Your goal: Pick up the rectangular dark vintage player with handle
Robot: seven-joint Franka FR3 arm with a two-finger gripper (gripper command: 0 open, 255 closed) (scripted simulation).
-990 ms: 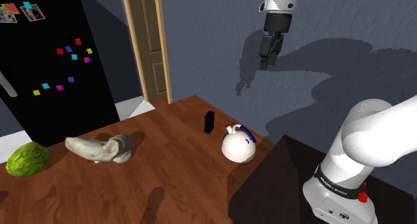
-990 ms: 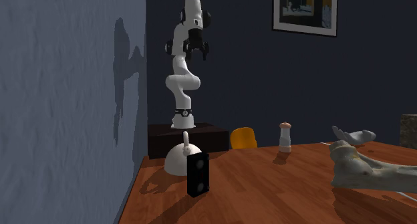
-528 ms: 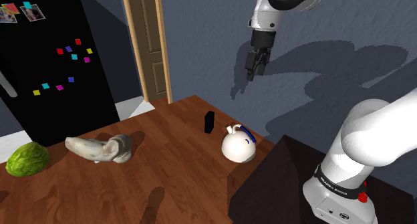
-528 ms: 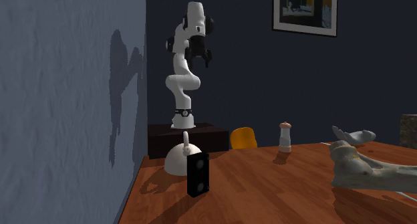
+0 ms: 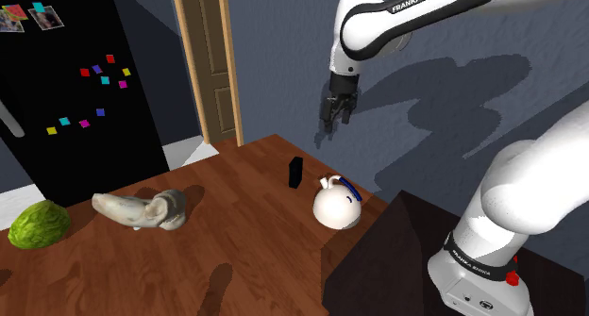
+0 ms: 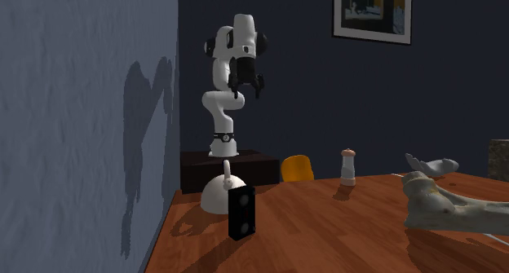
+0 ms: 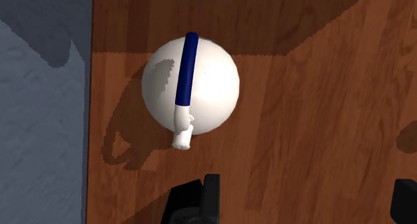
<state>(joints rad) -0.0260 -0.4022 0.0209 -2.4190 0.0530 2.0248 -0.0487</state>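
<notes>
The dark player (image 5: 296, 172) is a small black upright box standing on the wooden table (image 5: 236, 257) near the wall-side edge. In the second exterior view the player (image 6: 241, 213) shows two round openings on its front. My gripper (image 5: 332, 122) hangs well above the table, higher than the player and a bit toward the shoulder view's right of it. From across the table, the gripper (image 6: 246, 87) points down with its fingers apart. The wrist view has the gripper (image 7: 304, 189) open and nothing between its fingers, looking down on a white kettle.
A round white kettle (image 7: 190, 85) with a blue handle sits beside the player (image 5: 337, 207). A pale shell-like object (image 5: 142, 210) and a green lettuce (image 5: 38, 224) lie farther along the table. A shaker (image 6: 348, 167), a black fridge (image 5: 75, 88) and the grey wall (image 6: 81, 108) border the space.
The arm has swung toward the shoulder view's left and lowered, bringing the gripper from high above the stand to above the kettle. The fingers stay apart.
</notes>
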